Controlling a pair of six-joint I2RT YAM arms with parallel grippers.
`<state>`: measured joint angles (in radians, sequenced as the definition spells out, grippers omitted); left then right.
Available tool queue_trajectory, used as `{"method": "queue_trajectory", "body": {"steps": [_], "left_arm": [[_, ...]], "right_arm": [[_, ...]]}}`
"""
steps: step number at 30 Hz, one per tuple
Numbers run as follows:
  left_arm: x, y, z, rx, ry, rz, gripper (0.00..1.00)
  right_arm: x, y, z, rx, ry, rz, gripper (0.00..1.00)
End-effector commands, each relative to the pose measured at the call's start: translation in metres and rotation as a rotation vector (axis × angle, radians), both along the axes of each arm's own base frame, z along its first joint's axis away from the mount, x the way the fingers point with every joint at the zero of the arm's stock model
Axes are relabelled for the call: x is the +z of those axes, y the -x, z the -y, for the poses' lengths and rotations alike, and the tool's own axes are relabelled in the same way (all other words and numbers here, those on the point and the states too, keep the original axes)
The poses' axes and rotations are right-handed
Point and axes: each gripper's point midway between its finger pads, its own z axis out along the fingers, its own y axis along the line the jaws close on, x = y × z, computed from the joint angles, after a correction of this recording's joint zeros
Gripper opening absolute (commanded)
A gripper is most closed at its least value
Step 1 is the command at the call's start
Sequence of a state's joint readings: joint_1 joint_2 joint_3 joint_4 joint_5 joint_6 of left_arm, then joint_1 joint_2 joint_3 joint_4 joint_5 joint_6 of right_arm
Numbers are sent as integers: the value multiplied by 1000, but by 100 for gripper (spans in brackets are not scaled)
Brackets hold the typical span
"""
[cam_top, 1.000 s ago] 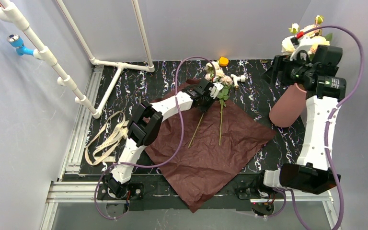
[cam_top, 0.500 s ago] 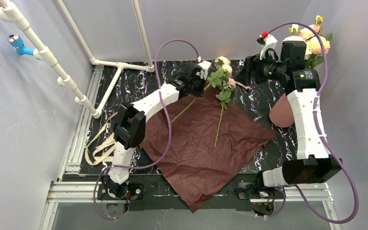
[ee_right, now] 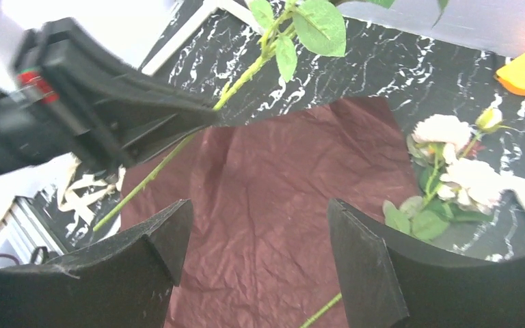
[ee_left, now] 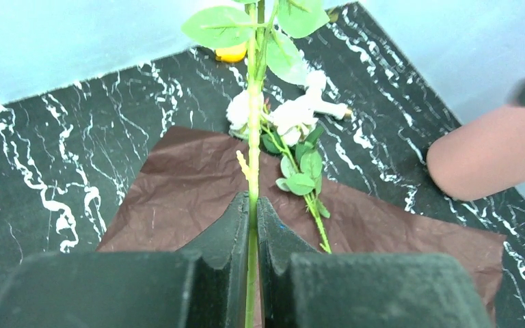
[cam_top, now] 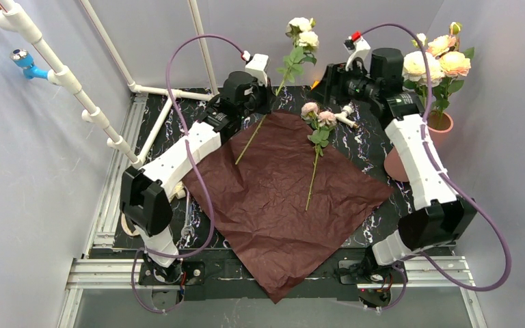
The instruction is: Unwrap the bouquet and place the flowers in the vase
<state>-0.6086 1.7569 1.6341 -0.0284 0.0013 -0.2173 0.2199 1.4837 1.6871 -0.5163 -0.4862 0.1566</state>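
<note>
Left fingers (ee_left: 236, 239) now clamped on a cream rose stem (ee_left: 253, 137), stem lifted off the wrapping paper (cam_top: 273, 205) toward twelve o'clock, right fingers (ee_right: 369, 266) swung away from the vase (cam_top: 444, 124) toward nine o'clock

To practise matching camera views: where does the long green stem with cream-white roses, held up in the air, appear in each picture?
Top external: the long green stem with cream-white roses slants up at top centre, pinched by the left gripper.
Left wrist: it runs straight up the middle, between the shut jaws.
Right wrist: it crosses the upper left diagonally, blossoms cut off.
Shared landmark: the dark maroon crinkled wrapping paper, visible in all three.
</note>
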Motion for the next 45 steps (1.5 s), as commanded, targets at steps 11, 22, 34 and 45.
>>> {"method": "queue_trajectory", "body": {"steps": [11, 22, 34, 45], "left_arm": [[140, 41, -18, -51, 188, 309, 0], [163, 63, -7, -151, 285, 326, 0], [156, 72, -2, -212, 232, 383, 0], [132, 79, 10, -290, 205, 302, 72]], "right_arm": [[113, -72, -60, -113, -369, 44, 96], [143, -69, -84, -16, -507, 51, 90], [158, -77, -61, -88, -513, 111, 27], [186, -52, -5, -141, -431, 284, 1]]}}
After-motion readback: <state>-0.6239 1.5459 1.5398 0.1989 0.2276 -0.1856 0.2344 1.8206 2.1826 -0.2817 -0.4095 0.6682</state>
